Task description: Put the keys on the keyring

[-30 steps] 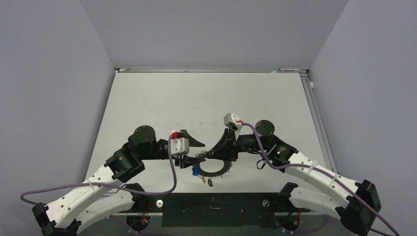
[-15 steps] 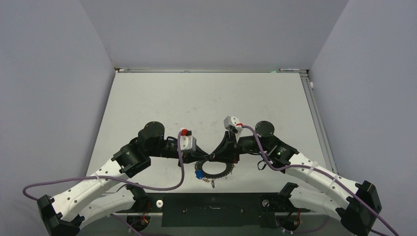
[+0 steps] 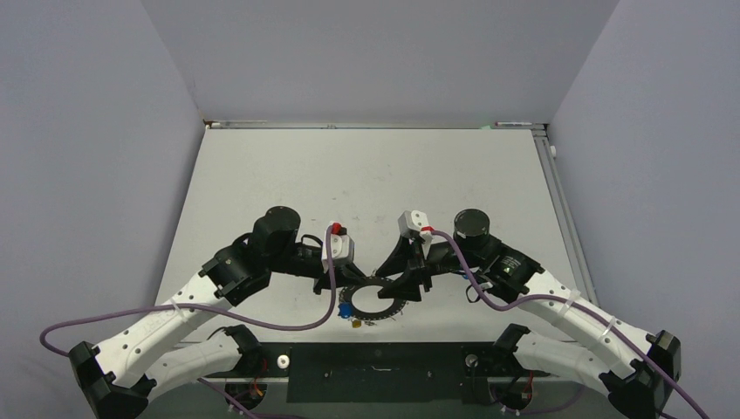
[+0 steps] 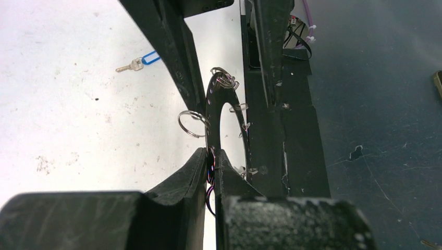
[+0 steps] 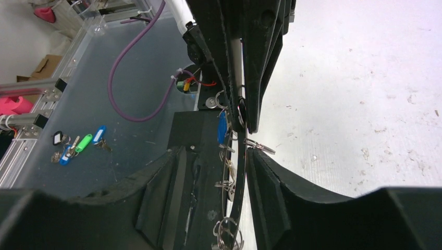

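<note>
Black, the keyring (image 4: pixel 212 117) stands on edge over the table's (image 3: pixel 366 175) near edge, pinched at its rim by the left gripper (image 4: pixel 210 153). The right gripper (image 5: pixel 216 151) straddles it, jaws apart (a blue tag (image 5: pixel 222 127) dangles from it). Several tagged keys lie apart.

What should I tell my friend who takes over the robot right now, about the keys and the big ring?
The left gripper is shut on the rim of the keyring, holding it up on edge.
The right gripper is open, with a finger on each side of the keyring, not squeezing it.
Done: a blue-tagged key and a yellow-tagged key seem to hang from the keyring.
Left: the loose keys, some also blue-tagged, lie on the table and need threading on.
</note>
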`<action>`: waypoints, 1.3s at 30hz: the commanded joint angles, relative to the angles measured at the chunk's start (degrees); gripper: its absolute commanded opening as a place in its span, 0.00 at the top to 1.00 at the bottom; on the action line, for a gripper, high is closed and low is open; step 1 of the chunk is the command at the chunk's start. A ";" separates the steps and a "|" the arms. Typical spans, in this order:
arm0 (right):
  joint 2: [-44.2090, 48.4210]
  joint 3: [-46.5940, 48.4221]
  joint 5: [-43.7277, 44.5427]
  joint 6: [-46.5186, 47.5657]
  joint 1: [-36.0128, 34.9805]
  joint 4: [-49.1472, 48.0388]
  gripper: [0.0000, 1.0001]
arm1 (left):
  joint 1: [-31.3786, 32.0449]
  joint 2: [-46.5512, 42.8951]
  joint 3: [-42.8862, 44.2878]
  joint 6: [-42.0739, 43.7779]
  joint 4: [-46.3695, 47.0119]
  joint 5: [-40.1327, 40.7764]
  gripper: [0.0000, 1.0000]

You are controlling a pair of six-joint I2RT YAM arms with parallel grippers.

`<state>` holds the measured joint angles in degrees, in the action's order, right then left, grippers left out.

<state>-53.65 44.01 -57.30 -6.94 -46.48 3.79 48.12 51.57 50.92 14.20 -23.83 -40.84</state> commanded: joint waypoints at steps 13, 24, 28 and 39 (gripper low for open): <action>1.21 8.98 10.97 6.50 0.21 8.40 0.47 | -3.56 -0.10 4.86 -2.73 -1.08 -4.71 1.00; -0.06 5.64 9.37 3.78 0.14 1.91 0.43 | -3.56 0.08 2.19 -9.08 5.39 -5.20 1.00; -4.59 7.24 3.62 3.18 0.00 2.87 0.39 | -3.61 -0.50 1.91 -9.62 6.09 -5.44 1.00; -10.44 6.74 -0.87 0.38 -1.67 -3.27 0.78 | -3.56 -0.34 1.20 -10.00 6.95 -5.57 1.00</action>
<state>-63.68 50.11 -55.00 -5.65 -47.51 7.07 44.73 52.16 51.70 5.06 -21.26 -44.29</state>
